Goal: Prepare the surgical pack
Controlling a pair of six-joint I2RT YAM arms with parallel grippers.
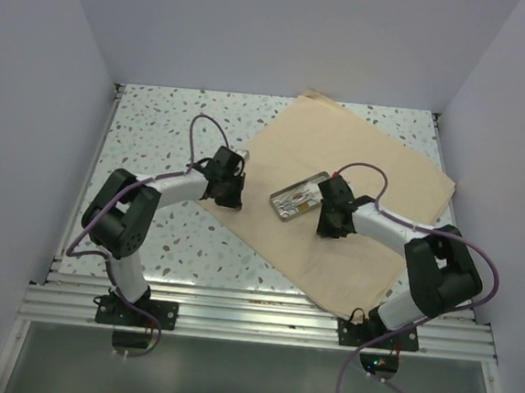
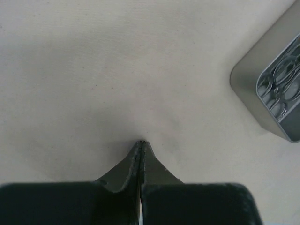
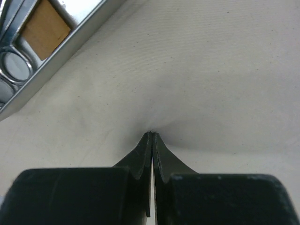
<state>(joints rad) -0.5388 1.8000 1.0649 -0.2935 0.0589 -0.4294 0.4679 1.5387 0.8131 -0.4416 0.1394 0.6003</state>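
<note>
The surgical pack lies unwrapped: a tan cloth sheet [image 1: 376,165] spread flat like a diamond, with a small steel tray [image 1: 299,197] of silver instruments at its middle. My left gripper [image 1: 227,196] is down on the cloth left of the tray, its tips [image 2: 142,142] shut on a small pucker of cloth [image 2: 117,70]. My right gripper [image 1: 330,224] is down just right of the tray, shut on a raised pinch of cloth [image 3: 211,93] at its tips [image 3: 153,134]. The tray's wall [image 2: 248,86] shows at the right of the left wrist view and its wall [image 3: 65,44] at the upper left of the right wrist view.
The cloth covers the middle and right of a speckled tabletop [image 1: 158,132], boxed in by white walls on three sides. A metal rail [image 1: 252,320] runs along the near edge at the arm bases. A brown card [image 3: 44,28] lies in the tray.
</note>
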